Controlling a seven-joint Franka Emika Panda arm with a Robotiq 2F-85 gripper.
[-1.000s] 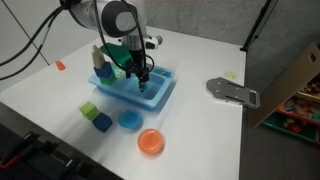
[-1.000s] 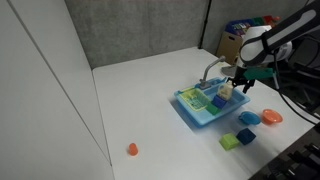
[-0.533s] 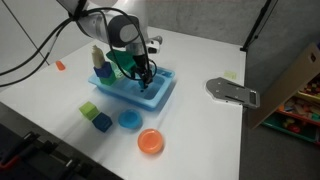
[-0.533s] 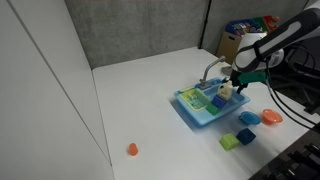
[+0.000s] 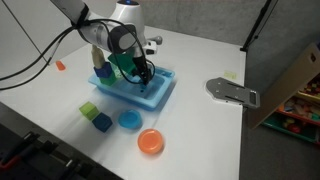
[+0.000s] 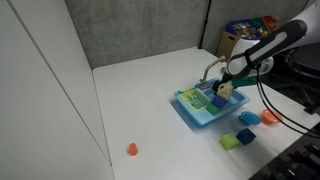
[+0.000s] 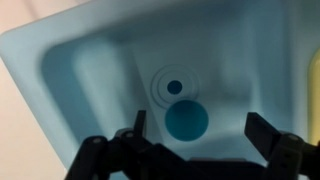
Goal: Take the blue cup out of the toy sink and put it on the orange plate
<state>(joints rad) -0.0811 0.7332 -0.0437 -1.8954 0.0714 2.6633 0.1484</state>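
The light blue toy sink (image 5: 155,93) (image 6: 194,113) stands on the white table, with a green side rack. My gripper (image 5: 143,77) (image 6: 226,88) hangs low over the basin. In the wrist view the basin (image 7: 90,60) fills the frame, and the blue cup (image 7: 186,120) stands on its floor beside the round drain, seen from above. My gripper (image 7: 195,128) is open, with a finger on each side of the cup and apart from it. The orange plate (image 5: 150,142) (image 6: 271,117) lies on the table in front of the sink.
A round blue dish (image 5: 129,120) (image 6: 249,118), a blue cube (image 5: 102,121) (image 6: 246,135) and a green block (image 5: 89,109) (image 6: 230,142) lie near the sink. A small orange thing (image 5: 60,65) (image 6: 132,149) lies apart. A grey flat object (image 5: 232,91) lies on the table.
My gripper has gone down toward the sink basin and shifted slightly along it. The objects on the table have not moved.
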